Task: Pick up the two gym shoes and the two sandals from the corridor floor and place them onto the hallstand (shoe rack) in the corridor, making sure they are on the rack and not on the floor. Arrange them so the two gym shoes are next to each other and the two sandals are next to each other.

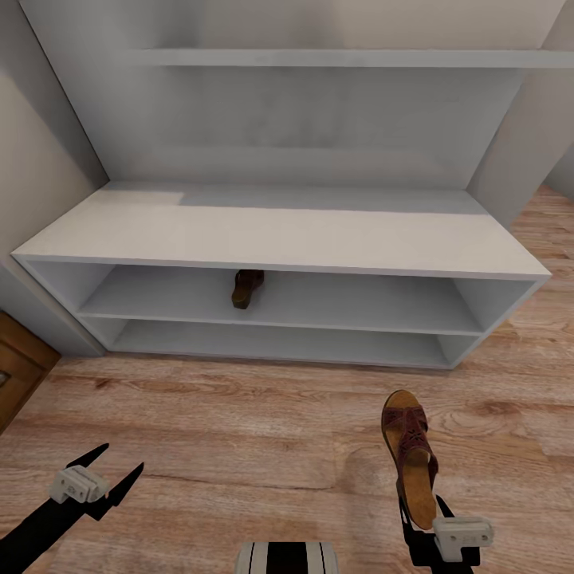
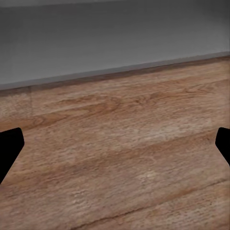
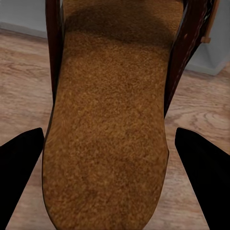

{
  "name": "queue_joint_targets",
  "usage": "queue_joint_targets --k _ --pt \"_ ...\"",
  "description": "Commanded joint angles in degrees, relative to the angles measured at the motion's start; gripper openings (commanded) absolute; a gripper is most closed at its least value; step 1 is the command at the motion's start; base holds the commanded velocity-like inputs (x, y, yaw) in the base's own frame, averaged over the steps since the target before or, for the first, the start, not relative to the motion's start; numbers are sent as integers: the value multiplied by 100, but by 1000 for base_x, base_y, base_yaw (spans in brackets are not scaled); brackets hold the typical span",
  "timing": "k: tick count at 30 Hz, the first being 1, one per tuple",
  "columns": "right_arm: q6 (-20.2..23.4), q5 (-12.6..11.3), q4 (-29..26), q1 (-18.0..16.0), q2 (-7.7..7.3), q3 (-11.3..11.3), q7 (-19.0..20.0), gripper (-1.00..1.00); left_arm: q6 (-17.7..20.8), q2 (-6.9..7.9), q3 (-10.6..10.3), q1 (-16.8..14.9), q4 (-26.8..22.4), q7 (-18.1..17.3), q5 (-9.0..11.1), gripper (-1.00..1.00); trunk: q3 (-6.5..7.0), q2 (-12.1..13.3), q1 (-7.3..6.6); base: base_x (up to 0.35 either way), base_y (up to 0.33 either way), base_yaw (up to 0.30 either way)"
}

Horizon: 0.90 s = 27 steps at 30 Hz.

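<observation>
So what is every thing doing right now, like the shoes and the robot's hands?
Sandal in the rack: resting on the upper shoe tier, already put away.
Second sandal: heel end at the right gripper, toe pointing toward the rack; it is held up off the floor.
Left gripper: open, holding nothing, above the floor.
Hallstand: flat top bare, lower tier looks bare.

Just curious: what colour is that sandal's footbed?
Tan footbed, clearest in the right wrist view.
</observation>
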Motion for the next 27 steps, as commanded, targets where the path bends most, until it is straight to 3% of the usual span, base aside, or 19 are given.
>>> queue_joint_targets --k 1,13,27 --pt "-4 -2 2 0 0 -1 0 -100 -1 -1 -2 0 1 -1 -2 100 0 0 0 0 0 0" --pt "-25 -10 36 -4 0 -6 -7 -100 -9 -15 -12 0 7 -11 -26 100 0 0 0 0 6 0" --pt "-26 3 53 -7 1 -4 -8 -100 -13 -14 -15 0 13 -11 -34 100 0 0 0 0 174 0"
